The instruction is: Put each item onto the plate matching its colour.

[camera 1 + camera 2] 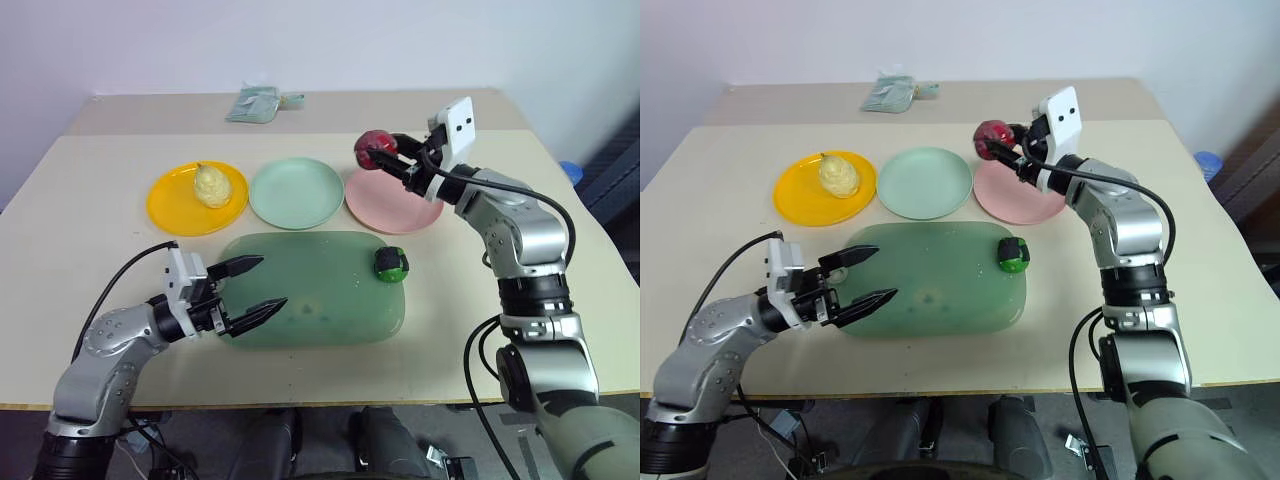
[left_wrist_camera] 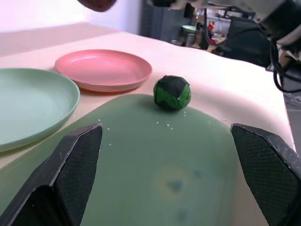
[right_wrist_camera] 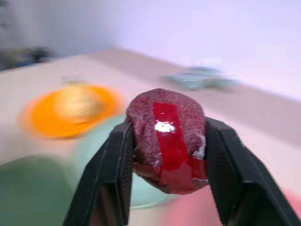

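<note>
Nearest, the left gripper (image 1: 258, 286) hangs level just above the near left edge of the green mat (image 1: 310, 300), its two black fingers spread wide with nothing between them. Further back, the dark green-and-black chunk (image 1: 391, 264) rests on the mat's far right corner, just near of the pink plate (image 1: 385, 203) and apart from both grippers. Beyond the mat, three plates stand in a row across the table (image 1: 80, 240): the orange-yellow plate (image 1: 170, 205) on the left, the mint green plate (image 1: 296, 193) in the middle, touching or nearly touching its neighbours, and the pink one on the right. On the orange-yellow plate sits the pale yellow pear shape (image 1: 211, 184). Above the far left rim of the pink plate, the right gripper (image 1: 388, 156) is clamped on the red-magenta fruit (image 1: 375, 149), one finger pressing each side, holding it clear of the plate. Farthest, a crumpled pale green packet (image 1: 254, 104) lies near the table's far edge.
</note>
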